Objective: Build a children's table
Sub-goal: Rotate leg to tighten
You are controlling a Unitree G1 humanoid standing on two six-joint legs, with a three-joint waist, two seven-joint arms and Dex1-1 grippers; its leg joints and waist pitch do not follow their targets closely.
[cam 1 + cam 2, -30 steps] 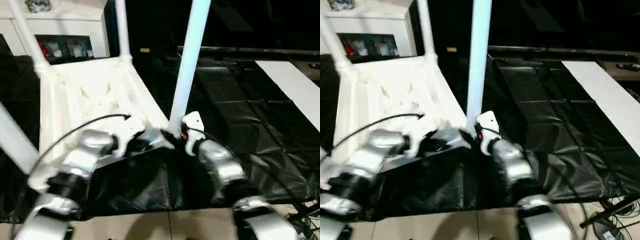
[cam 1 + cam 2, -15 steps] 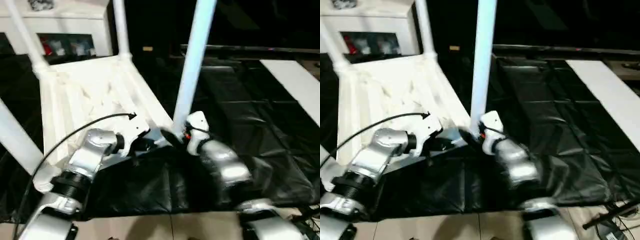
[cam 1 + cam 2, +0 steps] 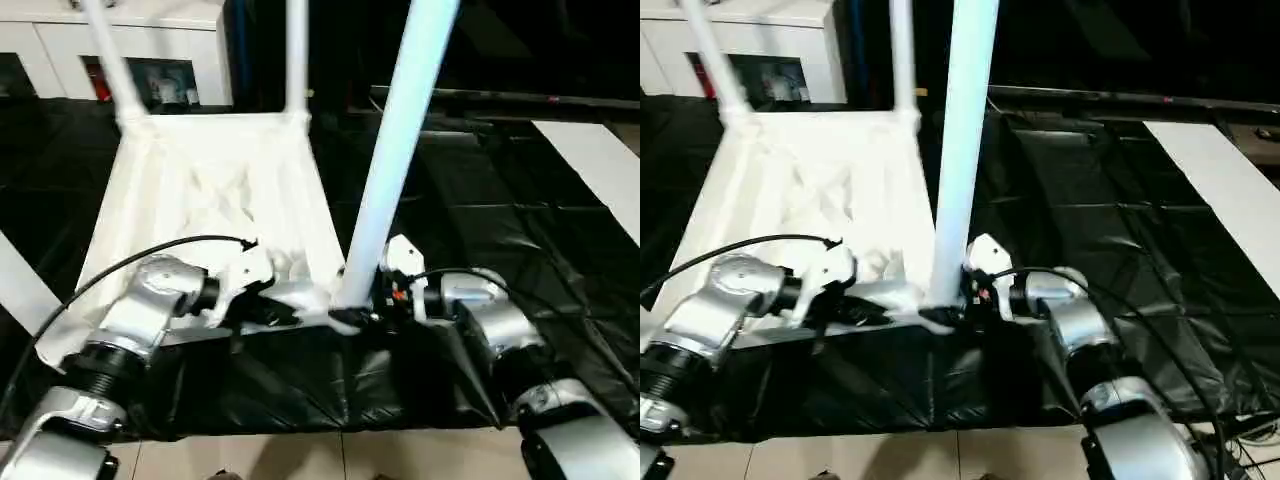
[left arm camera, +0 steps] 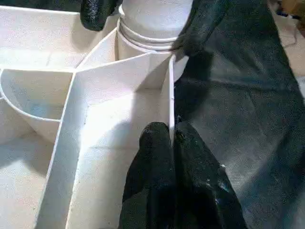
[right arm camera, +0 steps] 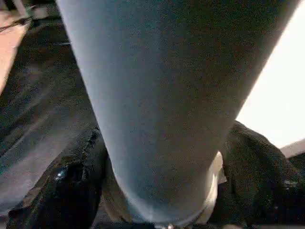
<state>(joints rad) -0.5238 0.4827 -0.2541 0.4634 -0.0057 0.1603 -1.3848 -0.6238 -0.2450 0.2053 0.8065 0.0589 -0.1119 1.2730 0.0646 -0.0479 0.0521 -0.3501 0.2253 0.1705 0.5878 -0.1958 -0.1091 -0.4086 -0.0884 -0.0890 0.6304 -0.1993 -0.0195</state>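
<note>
Now the view is sitting higher and further left over the tabletop (image 3: 210, 190) than 1 s ago; the parts are shifting, not just the camera. The tabletop is lying ribs-up on the black-covered work table (image 3: 520, 230).

Left of the near leg (image 3: 395, 150), the left gripper (image 4: 174, 138) is pinching the tabletop's thin near-edge wall, fingers (image 4: 152, 157) nearly together; over the last second that forearm is swinging outward while the pinch is holding.

At the corner socket (image 4: 147, 43), the near leg is standing upright and is leaning no less than 1 s ago.

Right of the leg, the right gripper (image 5: 157, 186) is straddling its base, fingers (image 5: 71, 181) wide on both sides; firm clamping cannot be told. That wrist is turning to approach from the side.

Judgement: the leg is being screwed or seated; 2 far legs (image 3: 297, 55) are already standing.
</note>
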